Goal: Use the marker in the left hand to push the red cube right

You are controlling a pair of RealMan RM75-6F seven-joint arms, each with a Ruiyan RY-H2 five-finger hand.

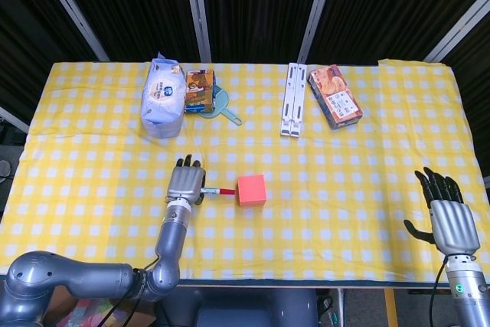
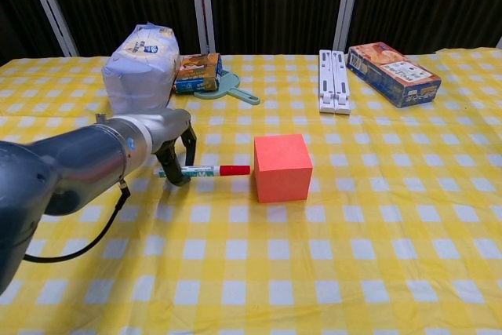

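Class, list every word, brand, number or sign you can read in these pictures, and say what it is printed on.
None can be read.
White bag: blue label, too blurred.
Small box beside it: print too small.
Orange box: print too blurred.
Marker: barrel print too small.
Red cube: no print shows.
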